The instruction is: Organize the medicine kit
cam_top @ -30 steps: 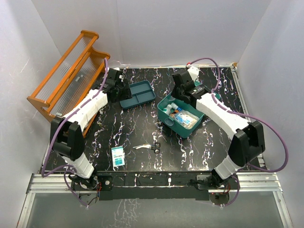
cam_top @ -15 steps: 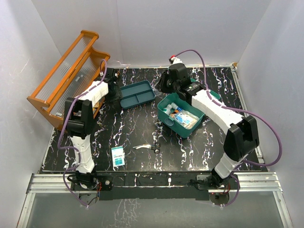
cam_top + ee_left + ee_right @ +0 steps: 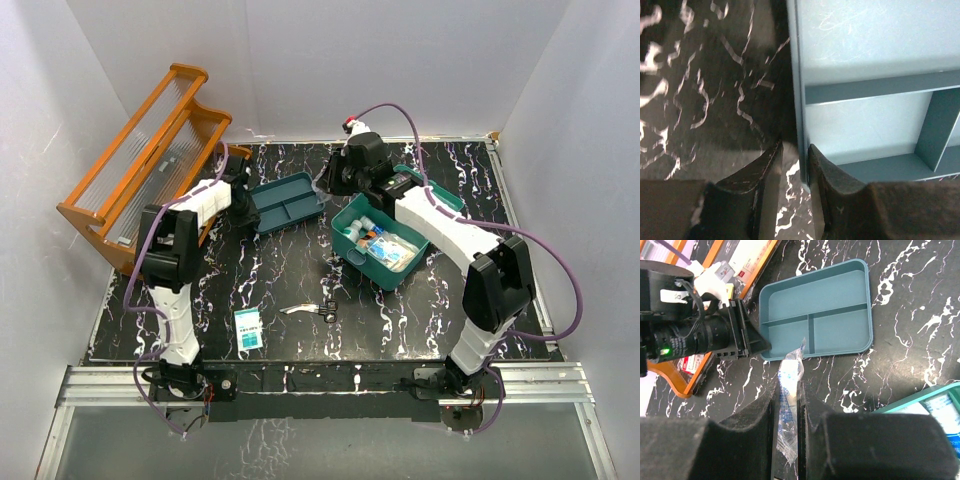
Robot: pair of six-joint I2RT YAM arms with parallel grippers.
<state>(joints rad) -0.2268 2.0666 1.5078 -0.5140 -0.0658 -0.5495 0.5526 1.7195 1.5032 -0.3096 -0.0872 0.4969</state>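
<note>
right end effector (image 3: 788, 390): clamped on clear packet (image 3: 789, 405)
tray (image 3: 816, 310): directly ahead, long axis crosswise
left end effector (image 3: 794, 156): nearly closed, straddling tray rim

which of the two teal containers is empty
The shallow divided tray at the left gripper: its compartments are bare. The deeper medicine kit to its right holds packets and bottles.

The counter (image 3: 300, 270) looks like glossy black marble with white veins. The divided tray (image 3: 815, 320) is smooth teal plastic, kinda matt with faint scuffs. The right end effector (image 3: 788, 405) has dull, grainy black pads around a crinkly clear plastic sachet (image 3: 789, 390). The rack (image 3: 150, 150) is orange wood.
</note>
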